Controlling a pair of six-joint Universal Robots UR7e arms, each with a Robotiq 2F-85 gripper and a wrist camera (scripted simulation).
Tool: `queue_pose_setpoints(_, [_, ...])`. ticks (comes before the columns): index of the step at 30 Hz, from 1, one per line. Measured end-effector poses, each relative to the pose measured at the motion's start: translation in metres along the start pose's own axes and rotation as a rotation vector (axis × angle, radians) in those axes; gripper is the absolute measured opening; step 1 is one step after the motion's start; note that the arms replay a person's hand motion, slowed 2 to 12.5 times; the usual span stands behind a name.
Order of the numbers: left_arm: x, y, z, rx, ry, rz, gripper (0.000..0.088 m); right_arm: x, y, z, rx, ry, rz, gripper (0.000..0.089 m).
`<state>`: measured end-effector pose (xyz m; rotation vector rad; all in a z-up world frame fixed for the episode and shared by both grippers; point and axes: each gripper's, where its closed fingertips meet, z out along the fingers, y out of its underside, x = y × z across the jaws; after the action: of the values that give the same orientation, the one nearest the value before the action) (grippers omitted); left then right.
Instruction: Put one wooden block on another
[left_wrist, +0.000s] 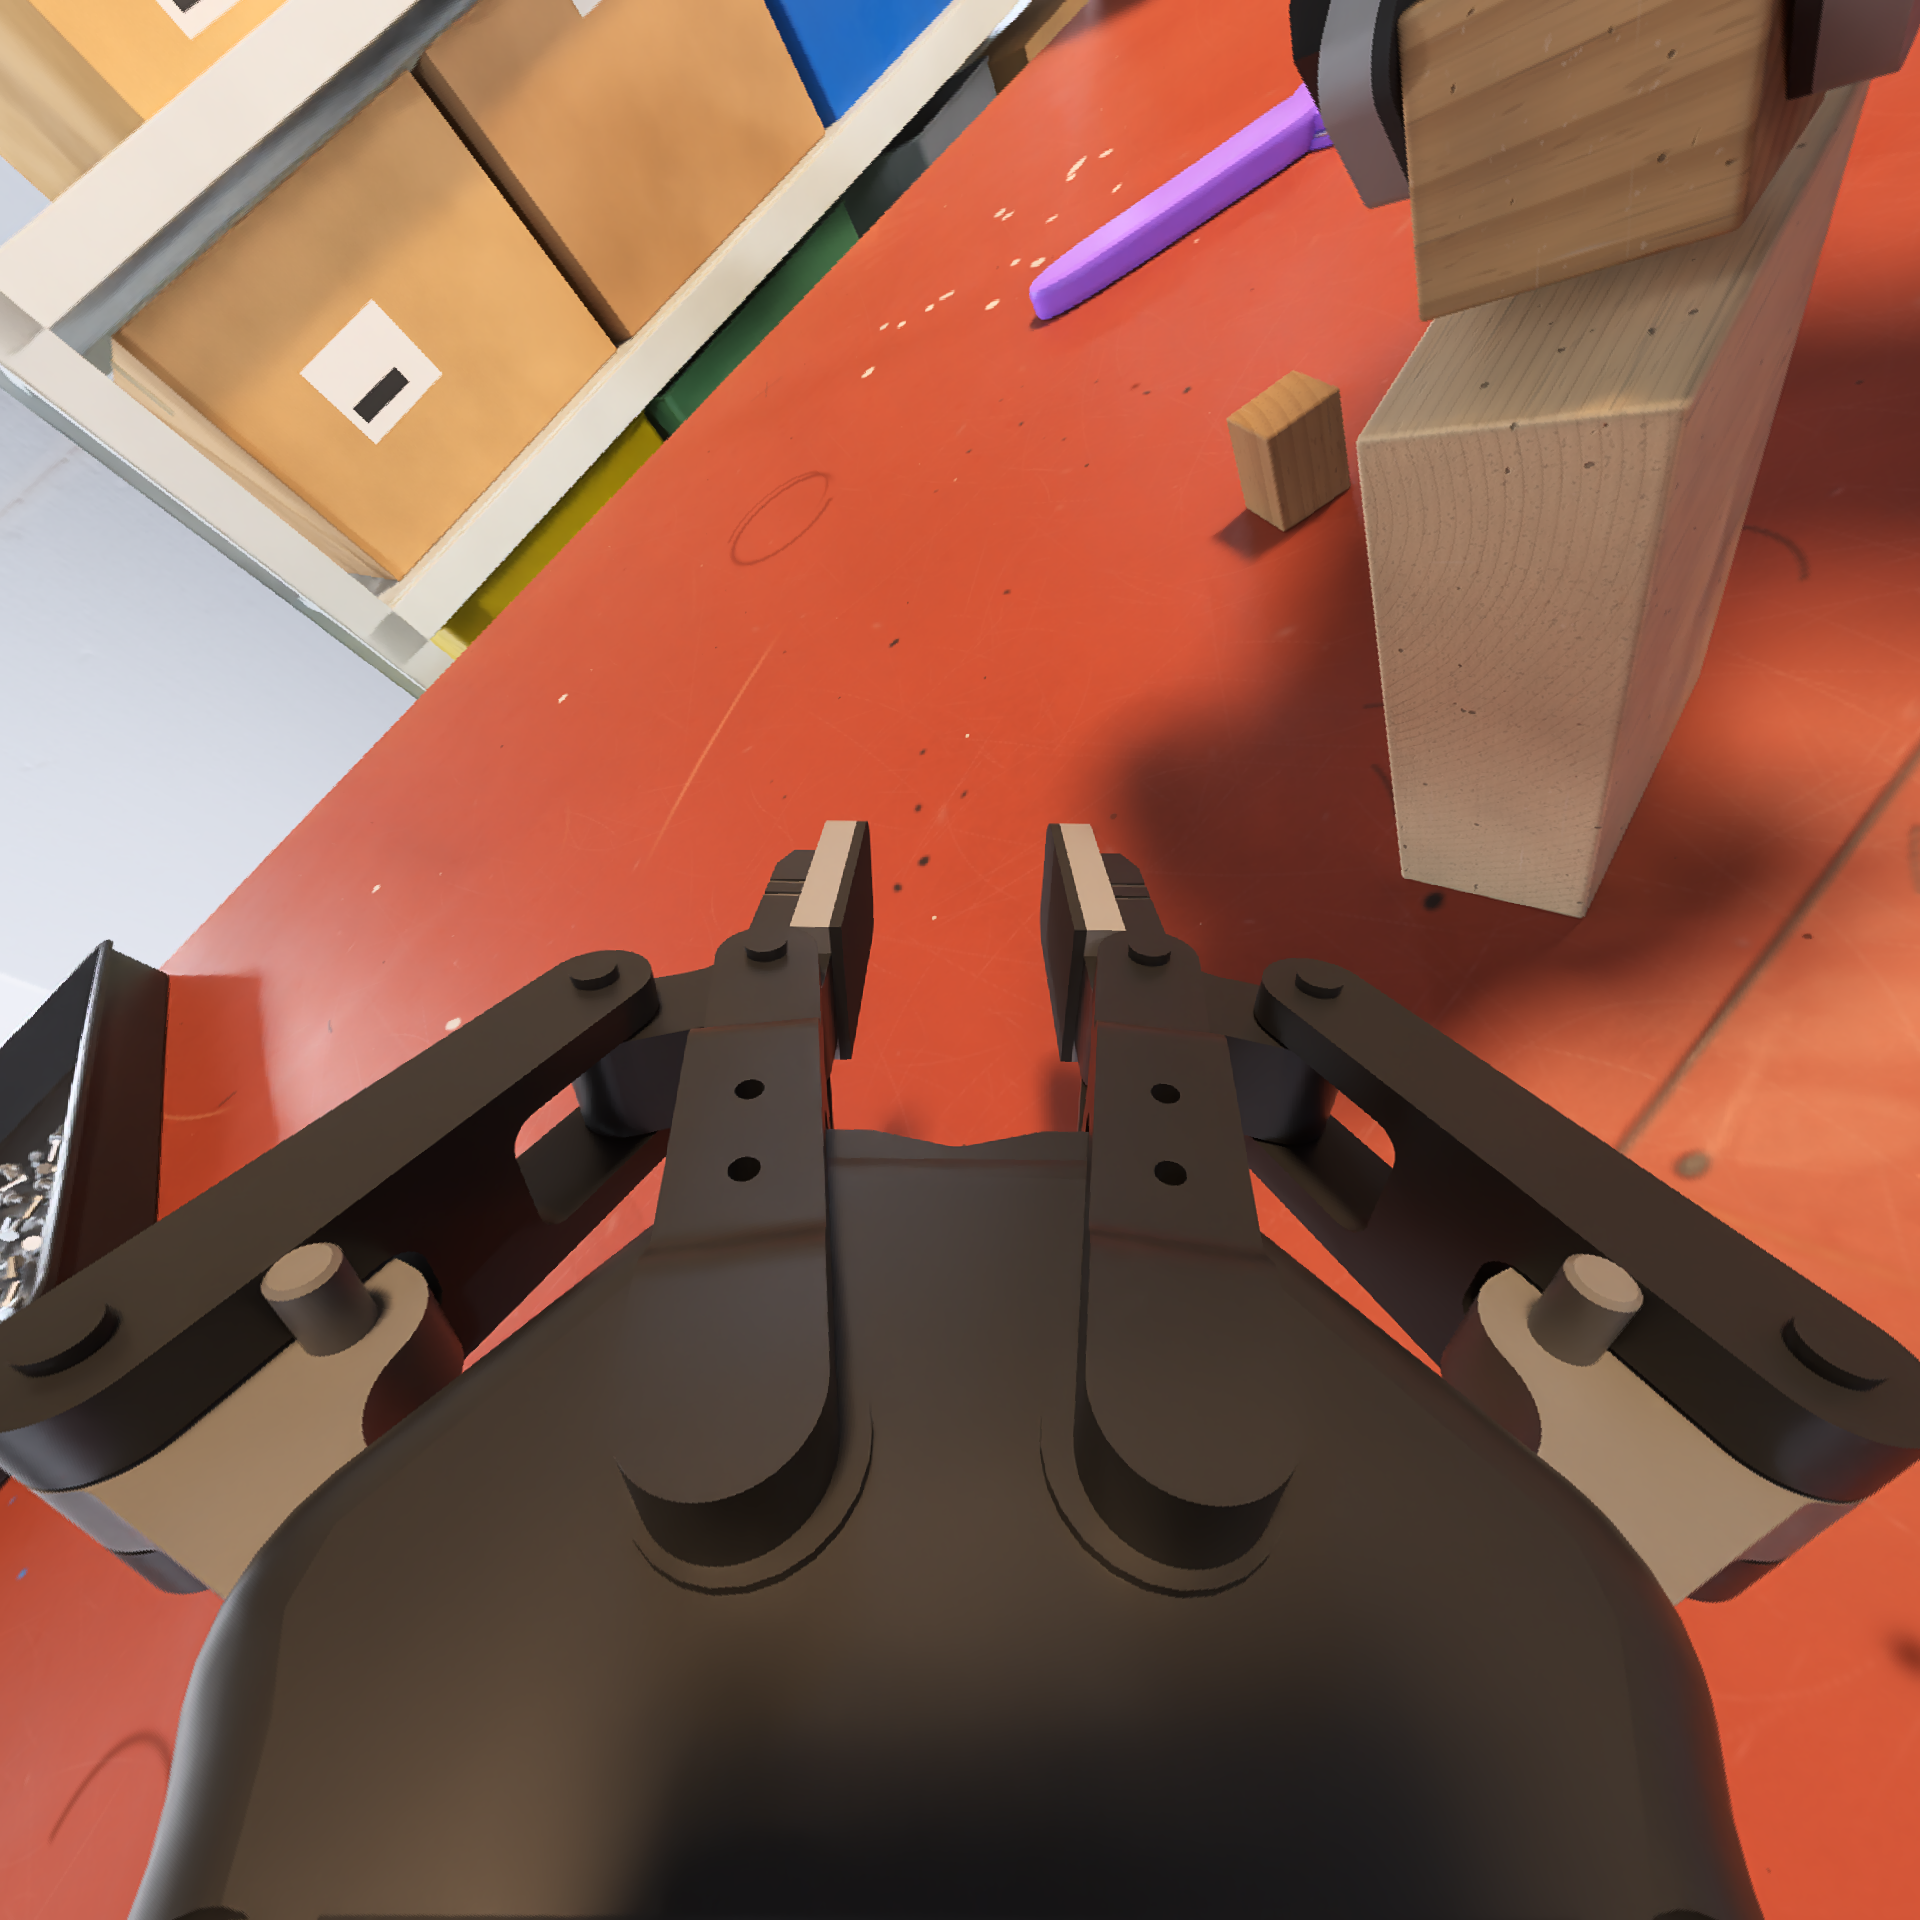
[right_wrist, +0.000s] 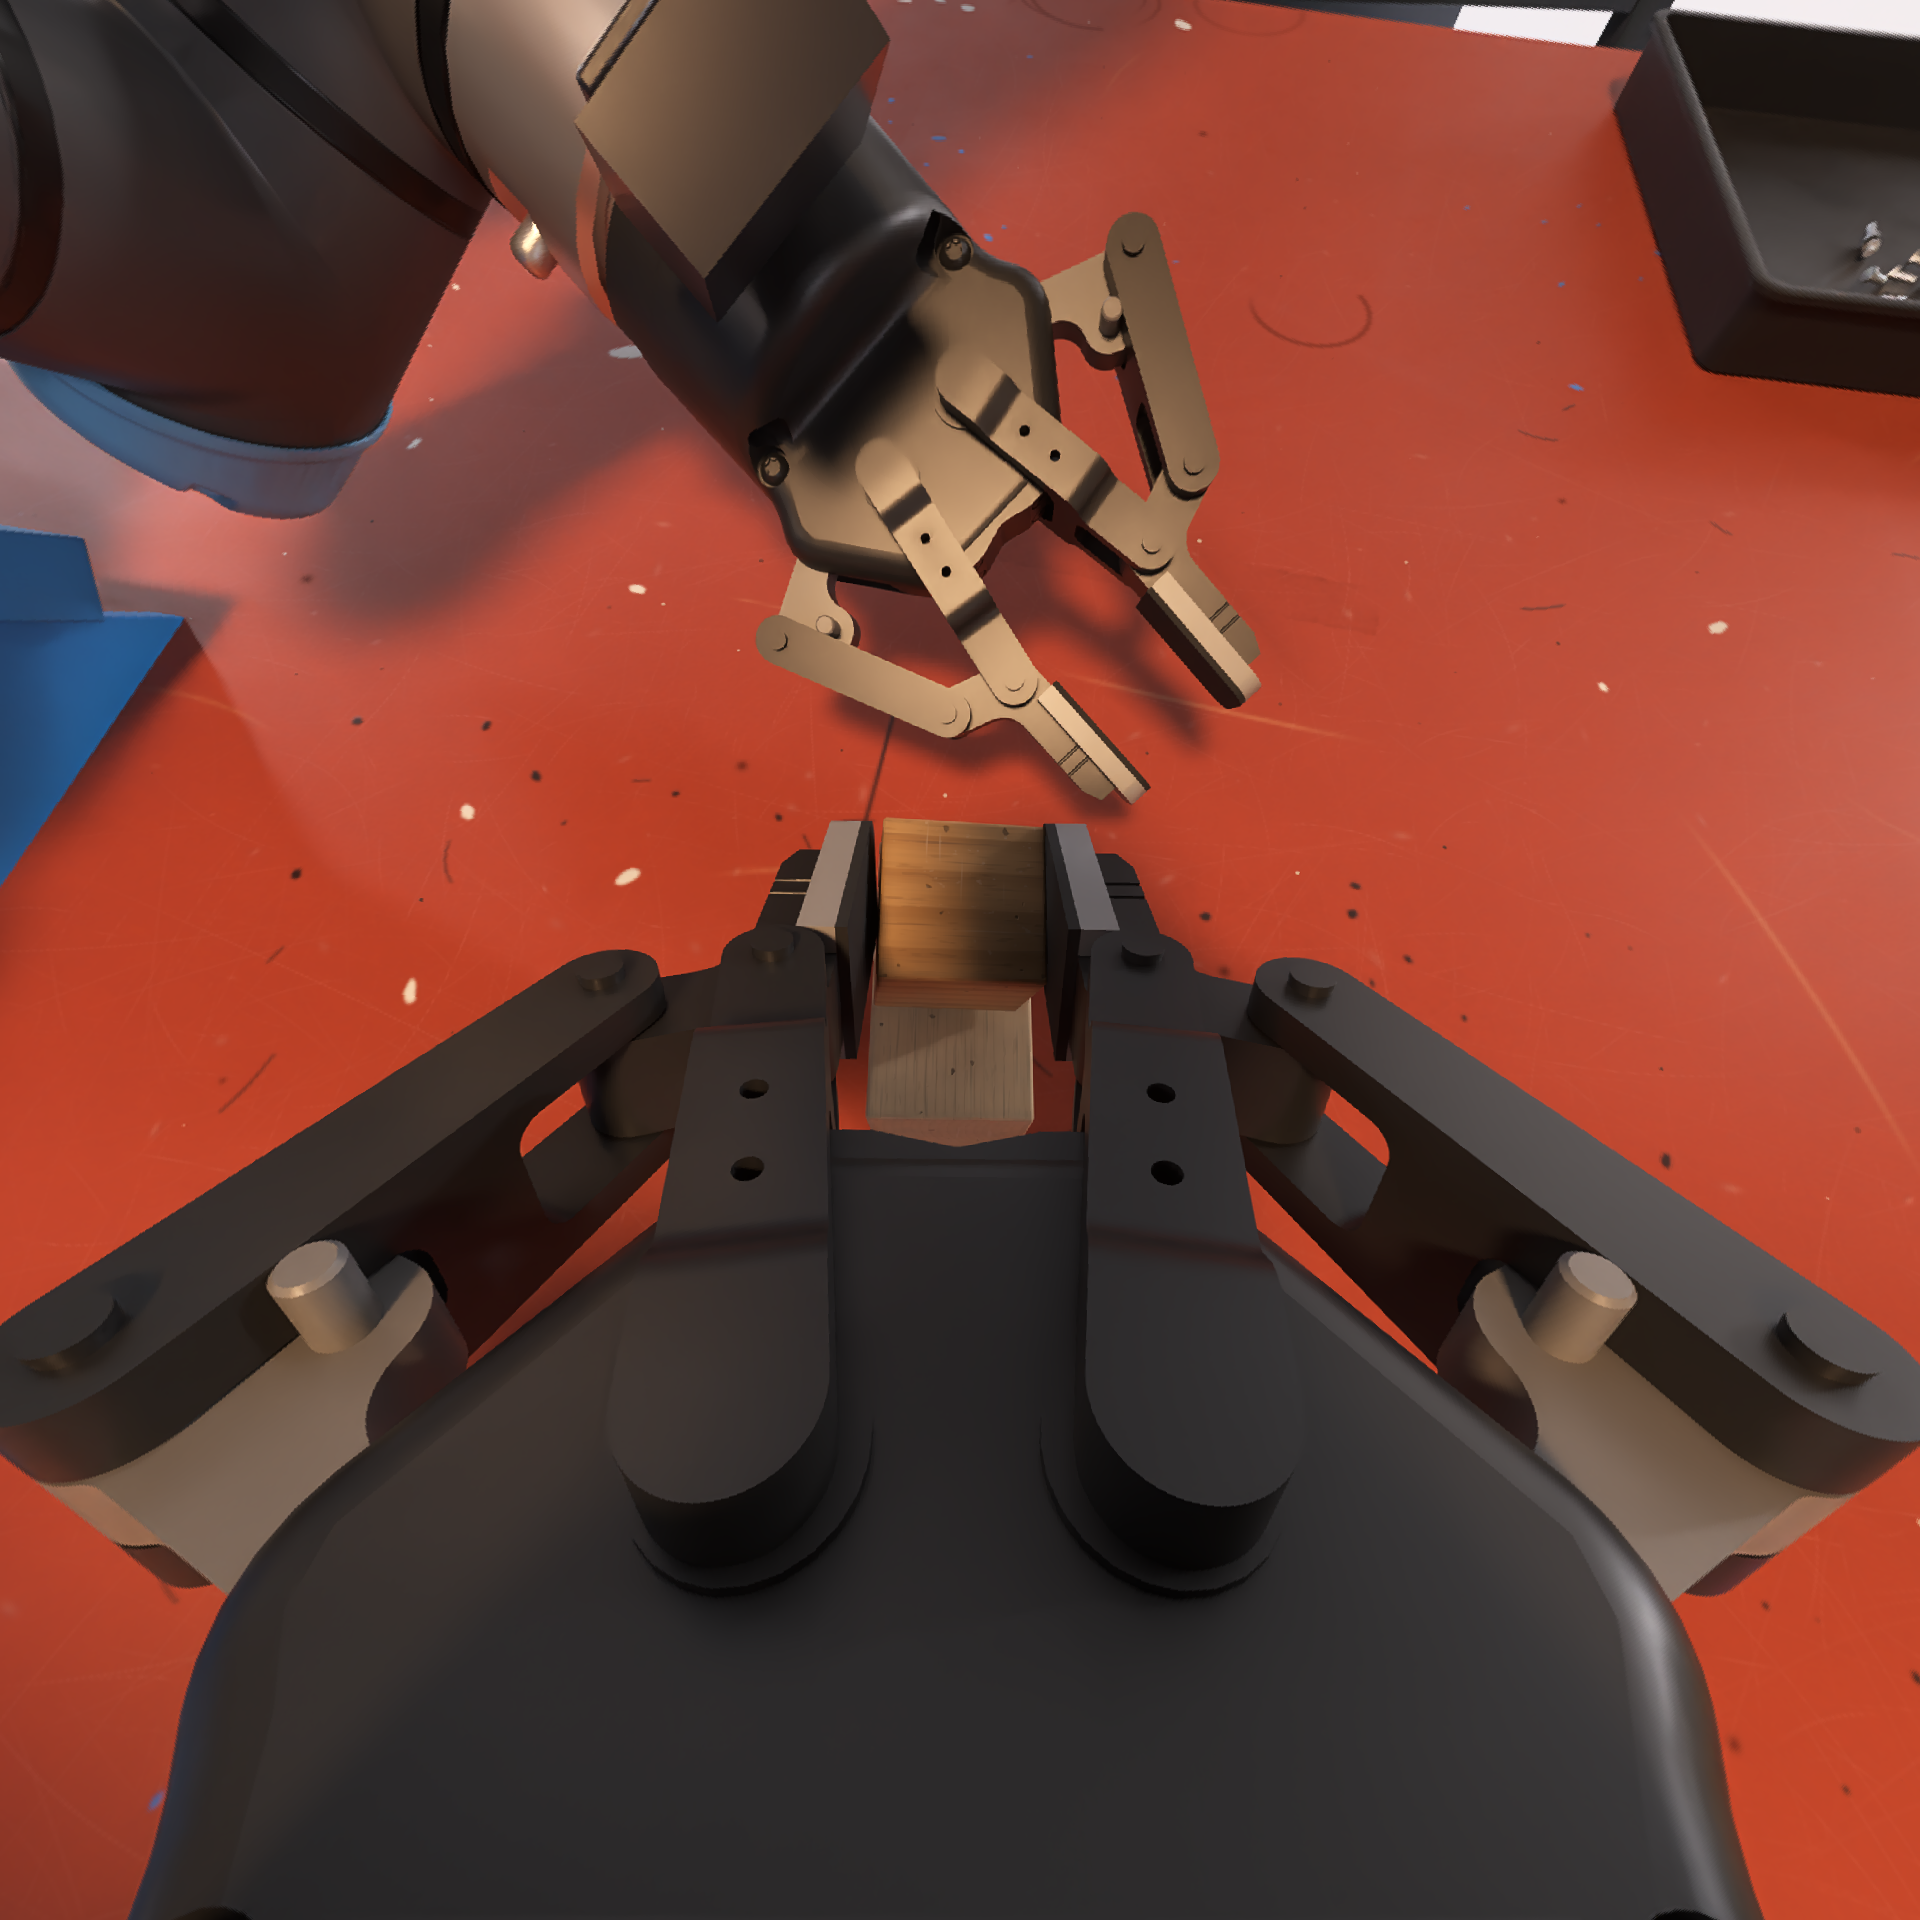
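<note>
My right gripper (right_wrist: 958, 831) is shut on a pale wooden block (right_wrist: 958, 899). That block (left_wrist: 1569, 156) rests with its lower edge on the top of a tall pale wooden block (left_wrist: 1507, 644) standing on the red table; the tall block's top shows under it in the right wrist view (right_wrist: 951, 1075). A small darker wooden block (left_wrist: 1290, 449) stands on the table just left of the tall one. My left gripper (left_wrist: 956, 831) is open and empty, low over the table, left of and in front of the tall block. It also shows in the right wrist view (right_wrist: 1195, 738).
A purple bar-shaped object (left_wrist: 1164, 213) lies on the red table (left_wrist: 831, 675) behind the blocks. Shelves with cardboard boxes (left_wrist: 364, 343) and coloured bins line the far edge. A dark tray of screws (right_wrist: 1787, 208) sits at the table's side. A blue object (right_wrist: 73, 665) lies at the left.
</note>
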<state>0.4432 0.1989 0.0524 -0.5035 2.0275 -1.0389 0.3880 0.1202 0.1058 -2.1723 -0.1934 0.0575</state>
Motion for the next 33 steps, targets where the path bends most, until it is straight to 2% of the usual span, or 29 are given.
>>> queue_pose_setpoints(33, [0.0002,0.0002,0.0003,-0.002,0.000,0.004,0.0295,-0.0005,0.0032,0.0019,-0.009,-0.009,0.004,0.0269])
